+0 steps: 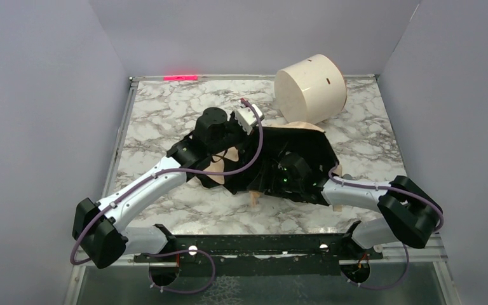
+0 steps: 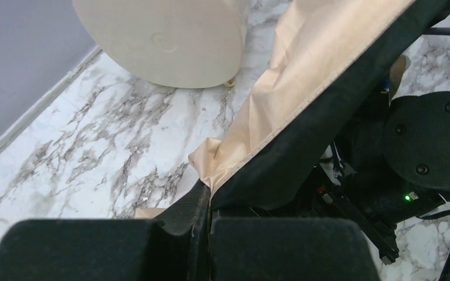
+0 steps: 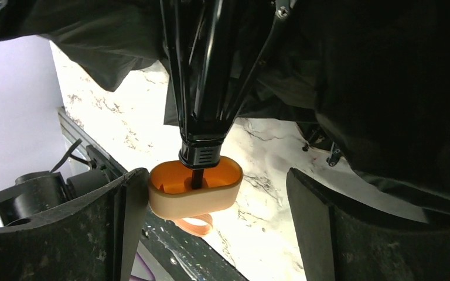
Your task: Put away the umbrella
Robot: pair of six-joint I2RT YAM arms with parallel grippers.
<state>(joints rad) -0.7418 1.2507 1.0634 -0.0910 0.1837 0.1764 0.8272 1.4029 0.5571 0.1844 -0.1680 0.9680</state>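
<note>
- You look to be at the folding stage. The umbrella lies half-open at the centre of the top view, mostly black side showing. Tan fabric peeks out at its upper edge, just below the white drum on the marble table.
- Next, as I judge it, close your right fingers on the handle knob to steady the shaft before collapsing the canopy. Watch that the ribs don't snag.
- Your left gripper, at the bottom centre of its wrist view, is pressed together, pinching the canopy's tan-and-black edge.
- Your right gripper is spread wide around the knob and clamps nothing. The knob sits against or just beside the lower-left finger, apart from the other.
</note>
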